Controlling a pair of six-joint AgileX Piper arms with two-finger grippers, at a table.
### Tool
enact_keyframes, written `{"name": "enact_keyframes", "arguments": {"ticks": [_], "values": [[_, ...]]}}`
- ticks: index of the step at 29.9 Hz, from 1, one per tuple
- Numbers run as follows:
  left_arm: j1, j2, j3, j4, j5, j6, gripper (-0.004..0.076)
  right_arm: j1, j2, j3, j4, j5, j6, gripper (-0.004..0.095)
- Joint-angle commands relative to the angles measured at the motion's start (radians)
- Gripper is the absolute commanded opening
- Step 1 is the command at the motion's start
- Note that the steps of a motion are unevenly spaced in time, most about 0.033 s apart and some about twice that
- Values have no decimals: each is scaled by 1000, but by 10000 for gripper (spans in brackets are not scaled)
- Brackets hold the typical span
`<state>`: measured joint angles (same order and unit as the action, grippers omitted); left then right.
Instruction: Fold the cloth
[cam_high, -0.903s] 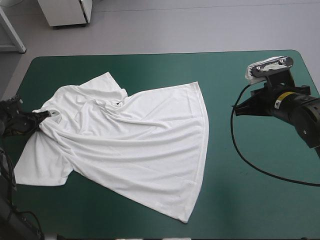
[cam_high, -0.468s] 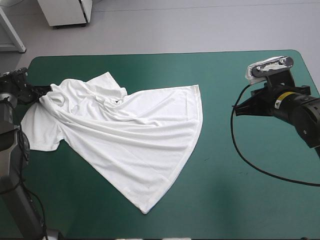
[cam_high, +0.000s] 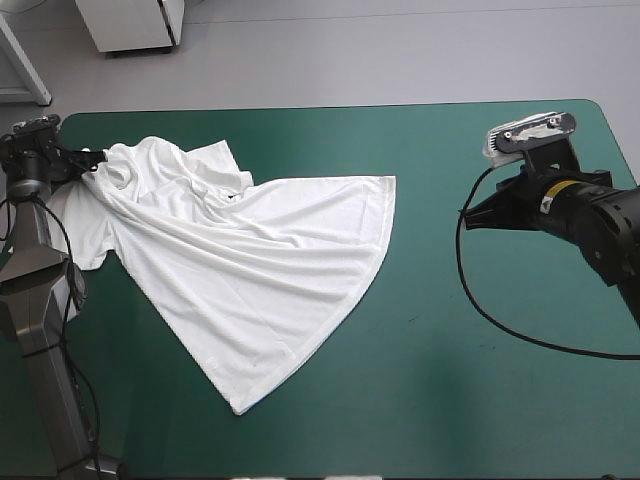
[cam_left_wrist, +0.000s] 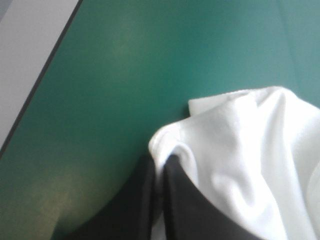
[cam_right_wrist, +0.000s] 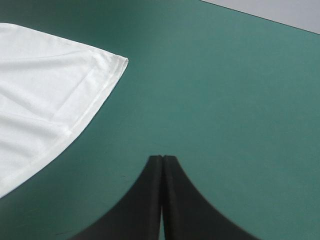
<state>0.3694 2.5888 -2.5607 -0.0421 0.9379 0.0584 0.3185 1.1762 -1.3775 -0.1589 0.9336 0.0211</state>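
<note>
The white T-shirt (cam_high: 250, 260) lies stretched across the left half of the teal-green table, its collar end pulled up toward the far left corner and its hem trailing to a point near the front. My left gripper (cam_high: 92, 160) is shut on the T-shirt's collar end; in the left wrist view the white T-shirt (cam_left_wrist: 250, 150) bunches between the left gripper's (cam_left_wrist: 161, 162) black fingers. My right gripper (cam_high: 478, 215) hovers over bare cover at the right, shut on nothing. In the right wrist view the right gripper (cam_right_wrist: 162, 159) points at the T-shirt's hem corner (cam_right_wrist: 115, 65), well apart from it.
The table's far left edge (cam_left_wrist: 45, 75) runs close beside the left gripper. Bare teal-green cover (cam_high: 470, 380) stretches along the front and right of the T-shirt. A white cabinet (cam_high: 130, 25) stands on the floor beyond the far edge.
My left gripper has dragged the T-shirt's collar end toward the far left corner, and the hem has slid left across the table. The right arm has barely moved.
</note>
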Motion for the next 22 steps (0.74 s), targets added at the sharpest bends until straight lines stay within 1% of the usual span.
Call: {"name": "enact_keyframes", "arguments": {"ticks": [1,3,4,6,8,11,13,15,17,19,22], "values": [[-5,-58,-38,18,-10,34,-6,-4,-8,-34,-16,-64,-4,-15],[-5,-67,-38,0,-14,34,17,-4,-6,-34,-12,-64,-4,-15],[-5,-73,-40,-28,-5,34,46,-4,-6,-34,-12,-64,-1,-15],[-5,-83,-46,-65,2,58,132,-4,-4,-34,-12,-62,3,-15],[-5,-93,-55,-87,17,89,270,-4,-4,-34,-12,-62,3,-15],[-5,-104,-56,-89,57,102,521,-4,-4,-34,-12,-55,3,-15],[-5,-117,-56,-85,109,103,608,-4,-4,-34,-12,-51,3,-15],[-5,-136,-58,-85,182,100,602,-4,-4,-34,-14,-51,-2,-15],[-5,-157,-66,-82,266,103,552,-4,-4,-34,-14,-53,-2,-15],[-5,-180,-85,-85,352,142,494,-4,-4,-34,-17,-53,-2,-15],[-3,-244,-89,-161,350,137,418,-4,-4,-34,-17,-51,-2,-15]]}}
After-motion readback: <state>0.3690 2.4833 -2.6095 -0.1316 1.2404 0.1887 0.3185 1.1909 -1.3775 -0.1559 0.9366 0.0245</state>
